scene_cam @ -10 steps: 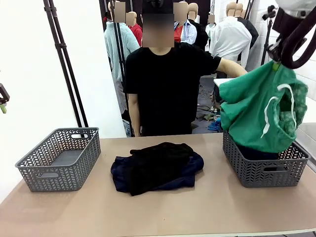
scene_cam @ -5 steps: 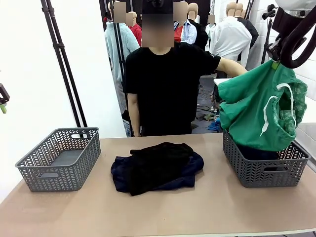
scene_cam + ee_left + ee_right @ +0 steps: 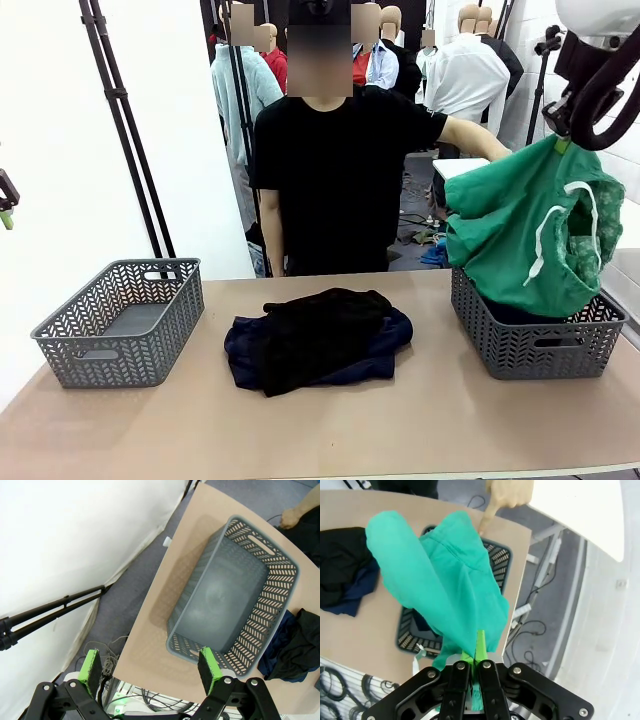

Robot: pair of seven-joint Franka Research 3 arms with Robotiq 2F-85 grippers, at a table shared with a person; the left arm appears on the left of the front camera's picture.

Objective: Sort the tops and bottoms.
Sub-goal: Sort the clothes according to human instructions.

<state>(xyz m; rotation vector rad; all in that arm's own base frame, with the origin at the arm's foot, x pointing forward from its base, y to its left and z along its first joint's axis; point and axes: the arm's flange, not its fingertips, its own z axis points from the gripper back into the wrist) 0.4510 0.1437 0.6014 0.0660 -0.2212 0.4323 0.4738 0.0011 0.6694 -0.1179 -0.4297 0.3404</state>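
bottoms (image 3: 500, 235): judged soft, light, limp cloth. hangs over right basket (image 3: 540, 352), pinched at one edge by right gripper (image 3: 476, 647), clamped tight. take hold at gathered waistband, not loose drawstring (image 3: 542, 245). left gripper (image 3: 150, 667): spread wide, empty.

At the upper right, the right gripper (image 3: 561, 135) pinches the top edge of the bright green bottoms (image 3: 515, 240). They hang with the white drawstring (image 3: 547, 240) looping down the front, and their lower folds sag into the grey lattice basket (image 3: 540, 348) on the right of the tabletop (image 3: 400, 430). A heap of dark clothes (image 3: 315, 340) lies in the middle and a second grey basket (image 3: 120, 322) stands at the left. Across the tabletop a person (image 3: 340, 170) in a black shirt stretches one arm toward the hanging garment.
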